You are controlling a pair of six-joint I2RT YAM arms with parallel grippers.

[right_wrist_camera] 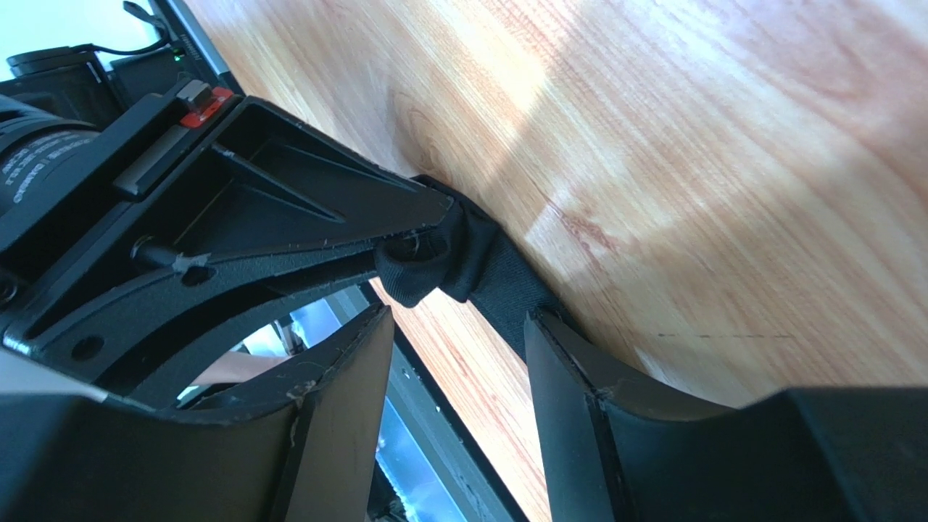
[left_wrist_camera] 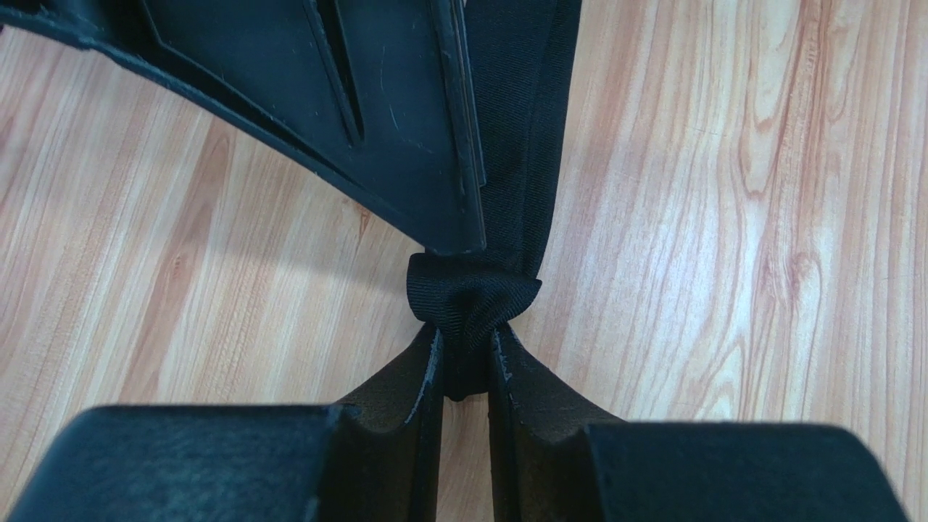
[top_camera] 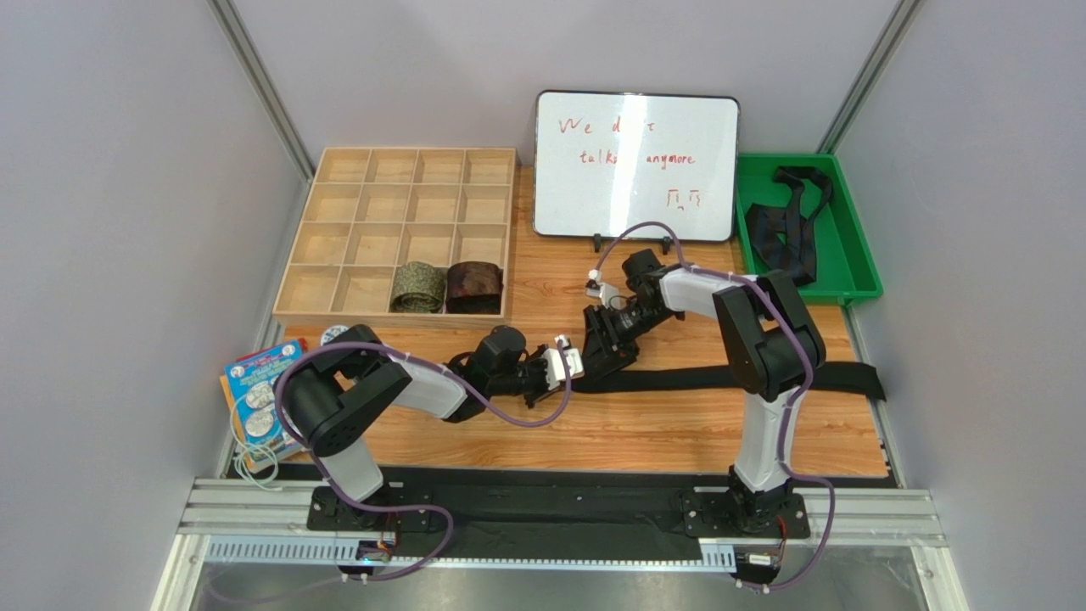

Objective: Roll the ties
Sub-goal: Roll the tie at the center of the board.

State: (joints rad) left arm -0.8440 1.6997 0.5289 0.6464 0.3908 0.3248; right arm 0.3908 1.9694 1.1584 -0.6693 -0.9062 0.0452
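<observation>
A long black tie [top_camera: 739, 378] lies flat across the wooden table, its wide end at the right. My left gripper [top_camera: 569, 364] is shut on its bunched narrow end [left_wrist_camera: 474, 296], held just above the table; its closed tips show in the left wrist view [left_wrist_camera: 468, 339]. My right gripper [top_camera: 599, 331] is open and empty just behind the left one; in the right wrist view [right_wrist_camera: 460, 319] its fingers straddle the tie strip [right_wrist_camera: 496, 277] without touching it. A rolled olive-green tie [top_camera: 417, 287] and a rolled reddish-brown tie [top_camera: 474, 287] sit in the wooden box.
The wooden compartment box [top_camera: 383, 204] stands at the back left. A whiteboard [top_camera: 635, 166] stands at the back centre. A green tray [top_camera: 841, 242] holding loose black ties [top_camera: 780, 229] is at the back right. A blue packet [top_camera: 259, 388] lies at the table's left edge.
</observation>
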